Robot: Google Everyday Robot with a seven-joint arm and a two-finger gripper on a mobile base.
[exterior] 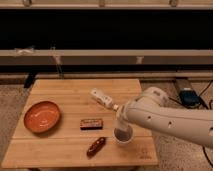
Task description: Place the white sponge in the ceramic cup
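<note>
Gripper (121, 125) sits right over the ceramic cup (123, 136); I cannot tell its state, and the white sponge isn't visible, so placement looks close but unconfirmed

White jaws (121, 126) over orange plate's (42, 116) table

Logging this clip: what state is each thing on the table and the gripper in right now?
ceramic cup: upright, gripper above its mouth.
gripper: above the cup's rim.
white sponge: not visible.
white bottle: lying on its side.
orange plate: upright, nothing in it.
dark bar: flat.
reddish-brown bar: flat, diagonal.
</note>
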